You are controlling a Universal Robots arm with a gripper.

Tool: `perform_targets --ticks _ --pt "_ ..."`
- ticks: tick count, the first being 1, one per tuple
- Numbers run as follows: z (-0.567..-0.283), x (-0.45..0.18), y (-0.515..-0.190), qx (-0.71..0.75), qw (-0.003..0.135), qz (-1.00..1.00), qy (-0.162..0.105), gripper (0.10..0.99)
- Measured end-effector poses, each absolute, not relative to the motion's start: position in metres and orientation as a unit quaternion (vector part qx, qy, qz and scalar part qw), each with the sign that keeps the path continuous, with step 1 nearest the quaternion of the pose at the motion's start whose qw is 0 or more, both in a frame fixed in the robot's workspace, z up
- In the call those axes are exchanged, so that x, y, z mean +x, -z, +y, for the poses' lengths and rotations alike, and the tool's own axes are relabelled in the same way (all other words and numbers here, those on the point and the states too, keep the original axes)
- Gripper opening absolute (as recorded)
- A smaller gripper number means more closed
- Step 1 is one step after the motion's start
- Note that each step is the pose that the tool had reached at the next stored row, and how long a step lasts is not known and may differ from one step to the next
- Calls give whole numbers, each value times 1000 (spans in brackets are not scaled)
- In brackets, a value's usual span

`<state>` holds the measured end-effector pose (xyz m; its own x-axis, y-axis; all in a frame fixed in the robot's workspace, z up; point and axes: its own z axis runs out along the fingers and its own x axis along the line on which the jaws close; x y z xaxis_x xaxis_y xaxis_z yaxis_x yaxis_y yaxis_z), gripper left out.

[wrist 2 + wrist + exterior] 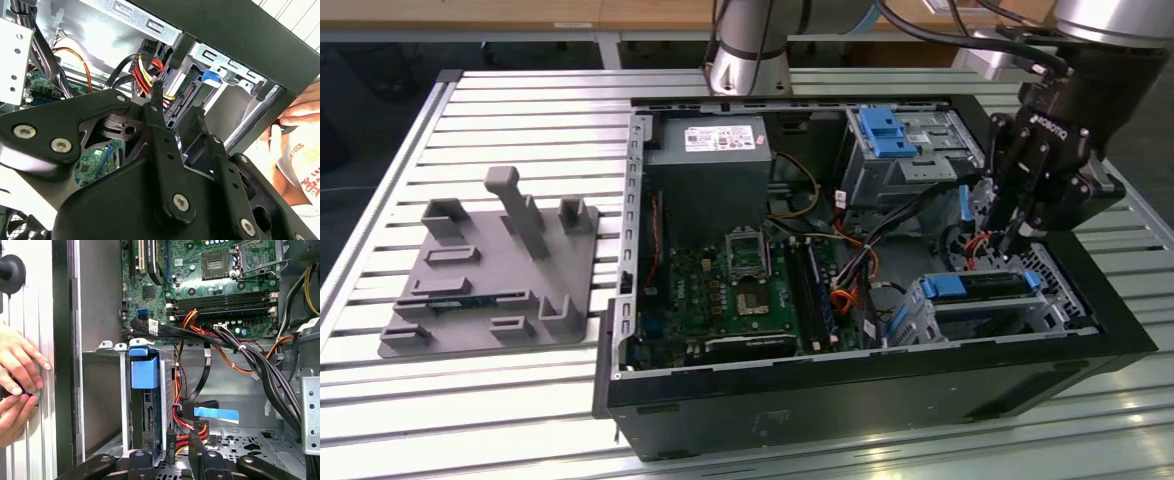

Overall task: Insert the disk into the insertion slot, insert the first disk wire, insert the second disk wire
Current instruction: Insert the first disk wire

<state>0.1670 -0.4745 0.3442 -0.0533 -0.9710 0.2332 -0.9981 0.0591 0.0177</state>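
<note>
**Inspector:** What is recorded of the disk?

**Assessor:** The disk (145, 375) is found seated in the slot (1047, 312), at the corner of the case (854, 400) on the exterior view's right. Its blue carrier is seen level with the slot's rim. The first step is judged done.

**Inspector:** And the two wires?

**Assessor:** Neither is confirmed as inserted. The end effector (177, 98) is held low behind the disk, with its fingers parted and something most likely clamped between them. A dark plug (170, 444), fed by red, yellow and orange wires, is seen between the fingers, close to the disk's rear edge. Whether it is pushed home cannot be told. Both wire steps are therefore entered as open.

**Inspector:** What is obscured?

**Assessor:** The disk's connector face is largely covered by the end effector's body in the second wrist view. Which red strand is the first wire cannot be settled. A person's hands (20, 380) are noted at the case's outer wall, and what is held there cannot be made out. The case is stood on a slatted surface (520, 420).
</note>
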Motion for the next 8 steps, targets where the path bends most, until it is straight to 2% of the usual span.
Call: perform_targets --ticks 8 --pt "-471 168 -344 682 93 -722 -76 408"
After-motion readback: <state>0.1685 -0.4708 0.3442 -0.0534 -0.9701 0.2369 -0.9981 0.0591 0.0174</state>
